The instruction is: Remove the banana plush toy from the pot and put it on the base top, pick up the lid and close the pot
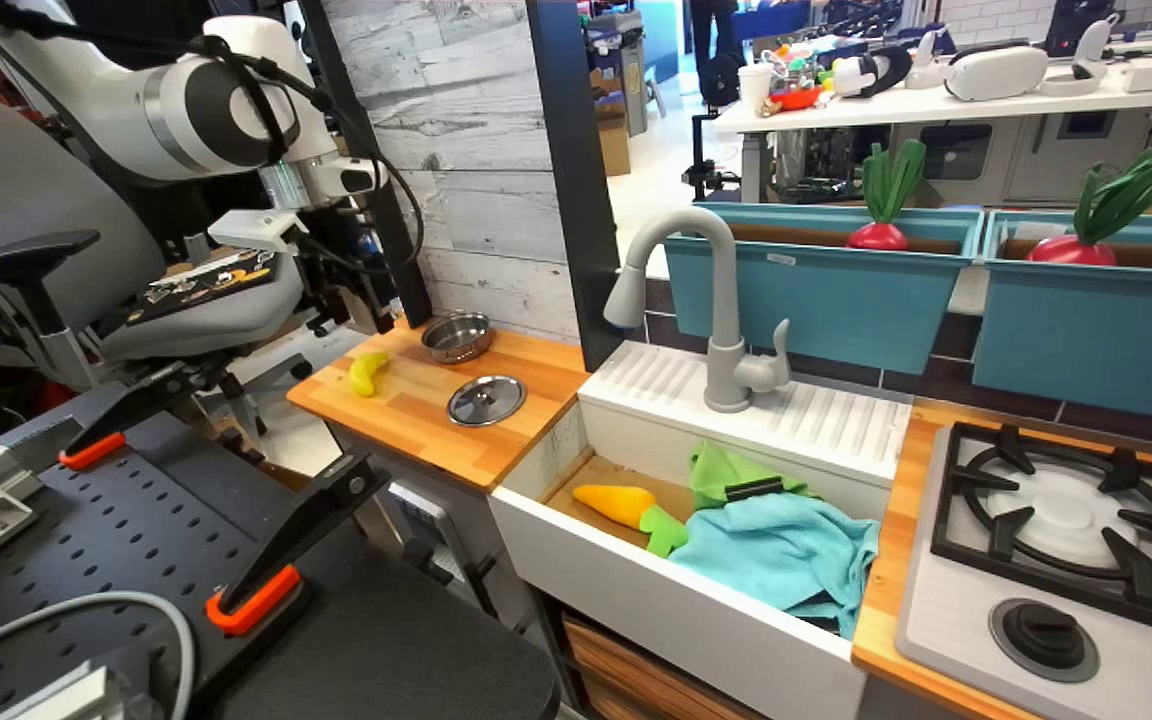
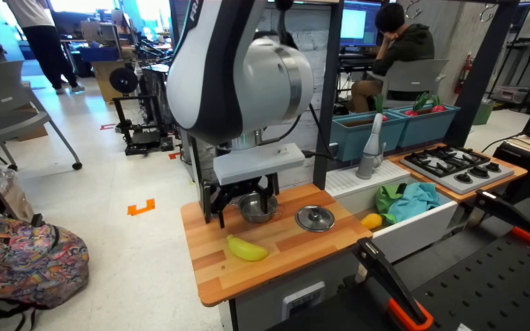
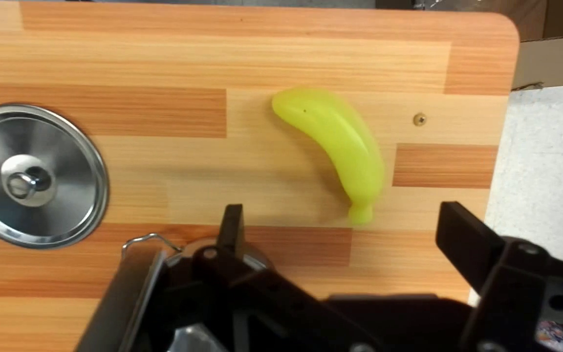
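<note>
The yellow banana toy lies on the wooden top, seen in both exterior views (image 1: 367, 374) (image 2: 247, 249) and in the wrist view (image 3: 347, 142). The steel pot (image 1: 457, 338) (image 2: 256, 212) stands uncovered on the wooden top (image 2: 292, 266) near its back wall. In the wrist view a finger hides most of it and its wire handle (image 3: 152, 237) shows. The steel lid (image 1: 486, 400) (image 2: 314, 218) (image 3: 42, 178) lies knob up beside the pot, on the sink side. My gripper (image 2: 243, 218) (image 3: 341, 215) is open and empty above the top, with one finger in front of the pot.
A white sink (image 1: 676, 620) next to the wooden top holds a blue cloth (image 1: 776, 550), a green cloth and an orange-yellow toy (image 1: 616, 503). A grey faucet (image 1: 726, 310) stands behind it. A panelled wall (image 1: 486, 180) rises behind the pot. A stove (image 2: 458, 168) is beyond the sink.
</note>
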You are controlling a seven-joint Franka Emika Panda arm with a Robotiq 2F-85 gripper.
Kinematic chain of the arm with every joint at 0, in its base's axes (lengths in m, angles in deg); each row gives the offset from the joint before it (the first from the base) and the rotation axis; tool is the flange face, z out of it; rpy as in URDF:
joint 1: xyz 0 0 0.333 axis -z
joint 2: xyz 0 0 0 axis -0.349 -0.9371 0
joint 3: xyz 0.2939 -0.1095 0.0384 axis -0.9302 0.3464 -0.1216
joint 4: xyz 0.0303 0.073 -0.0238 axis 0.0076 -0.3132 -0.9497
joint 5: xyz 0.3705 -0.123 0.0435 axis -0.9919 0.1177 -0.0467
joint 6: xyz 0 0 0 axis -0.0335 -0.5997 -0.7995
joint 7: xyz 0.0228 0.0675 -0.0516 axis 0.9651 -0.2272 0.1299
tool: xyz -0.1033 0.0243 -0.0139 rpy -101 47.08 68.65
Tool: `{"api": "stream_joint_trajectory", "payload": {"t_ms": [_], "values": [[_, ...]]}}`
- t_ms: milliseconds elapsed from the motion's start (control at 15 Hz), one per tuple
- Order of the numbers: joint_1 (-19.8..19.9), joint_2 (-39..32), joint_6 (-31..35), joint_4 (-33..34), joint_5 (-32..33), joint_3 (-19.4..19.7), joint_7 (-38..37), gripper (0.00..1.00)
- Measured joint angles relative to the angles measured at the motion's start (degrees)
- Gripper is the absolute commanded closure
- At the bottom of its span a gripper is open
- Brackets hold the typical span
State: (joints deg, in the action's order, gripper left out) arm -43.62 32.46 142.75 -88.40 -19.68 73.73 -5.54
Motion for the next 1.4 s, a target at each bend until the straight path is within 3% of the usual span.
{"api": "stream_joint_trajectory", "payload": {"t_ms": [267, 533, 1000, 1400], "values": [[0.23, 4.4, -0.03, -5.56, 2.3, 2.76, -0.04, 0.0], [2.88, 4.2, -0.03, -6.68, 3.31, 4.69, 0.41, 0.0], [9.82, -0.09, -0.03, -4.57, 3.31, 4.73, 3.73, 0.0], [14.23, -5.62, -0.1, 1.32, 3.15, 2.73, 6.41, 0.0]]}}
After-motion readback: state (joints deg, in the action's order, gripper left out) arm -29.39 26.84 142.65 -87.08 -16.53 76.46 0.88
